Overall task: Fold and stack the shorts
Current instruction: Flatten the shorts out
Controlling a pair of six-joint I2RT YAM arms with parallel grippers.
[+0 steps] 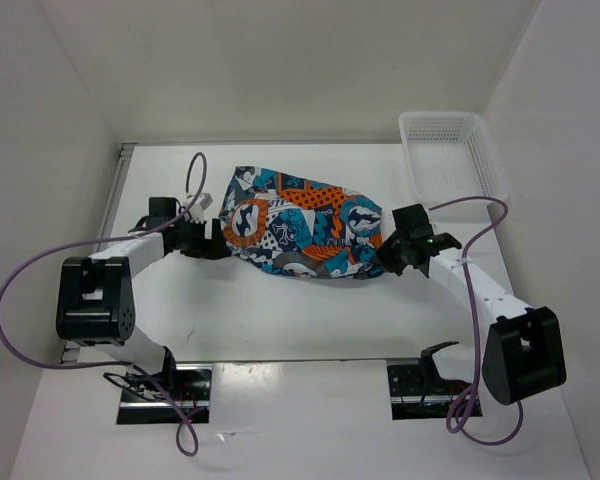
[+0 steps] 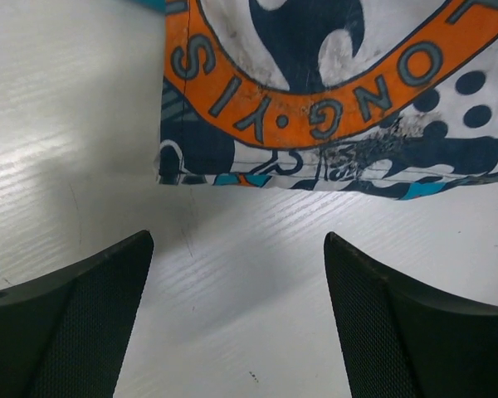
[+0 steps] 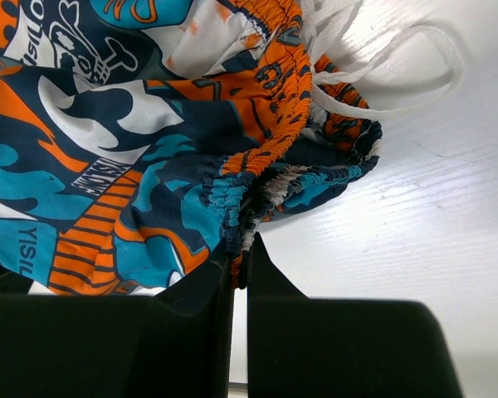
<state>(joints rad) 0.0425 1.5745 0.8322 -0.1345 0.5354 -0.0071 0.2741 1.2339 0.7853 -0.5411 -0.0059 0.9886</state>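
The shorts [image 1: 300,225], printed in orange, teal, white and black, lie spread across the middle of the table. My left gripper [image 1: 212,240] is open and empty just off their left hem; in the left wrist view the hem [image 2: 332,178] lies beyond my gripper [image 2: 236,274], with bare table between the fingers. My right gripper [image 1: 388,255] is shut on the elastic waistband at the shorts' right end. In the right wrist view the gathered waistband [image 3: 249,186] is pinched between my gripper's tips [image 3: 242,261], with the white drawstring [image 3: 382,75] loose beyond.
A white plastic mesh basket [image 1: 452,150] stands at the back right corner of the table. White walls close in on the left, back and right. Purple cables loop beside both arms.
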